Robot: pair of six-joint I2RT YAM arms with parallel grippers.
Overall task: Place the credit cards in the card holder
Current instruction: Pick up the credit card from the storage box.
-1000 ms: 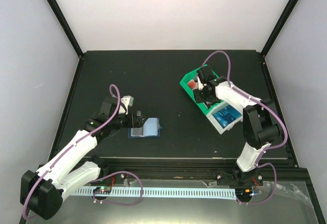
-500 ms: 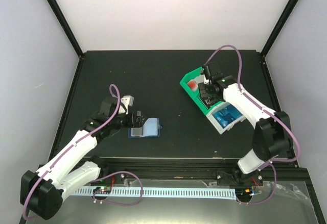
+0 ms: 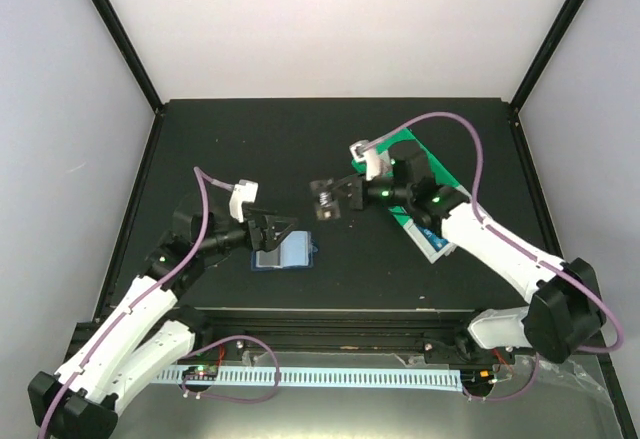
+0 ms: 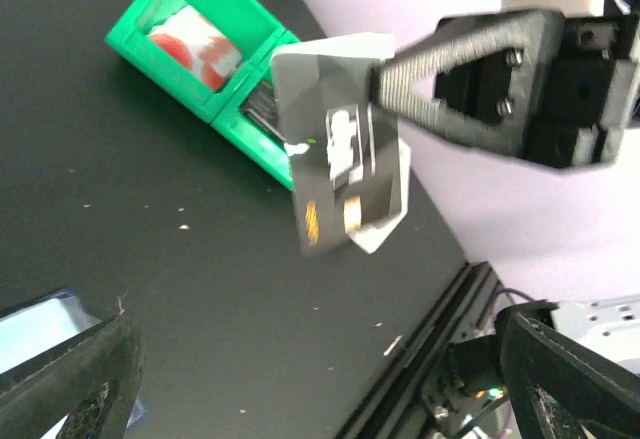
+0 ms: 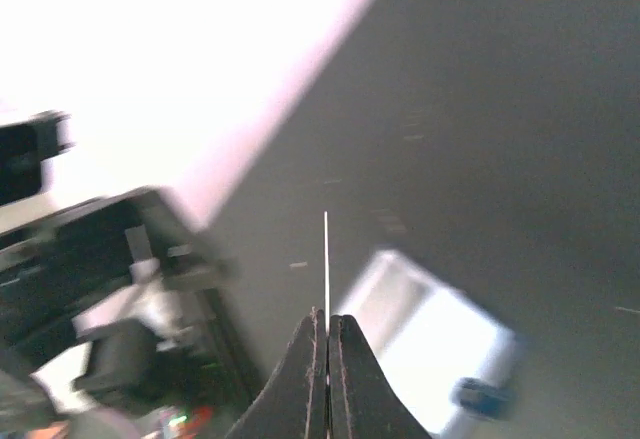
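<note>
A matte black table (image 3: 200, 149), speckled with pale dust, filled the middle of the top view. A green plastic compartment bin (image 3: 408, 147) was seen at its upper right, partly covered by the white right arm (image 3: 490, 244), which was stretched toward the centre. The card holder (image 3: 288, 252), a flat, roughly square case with a pale blue inside, was laid open at lower centre. Just to its upper left the left gripper (image 3: 274, 227) was held with its jaws spread wide and nothing between them. The right gripper (image 5: 326, 321) was seen with its ribbed dark fingers pressed together on one credit card (image 4: 335, 149), a thin glossy rectangle with pale markings, raised above the table at centre, apart from the card holder.
</note>
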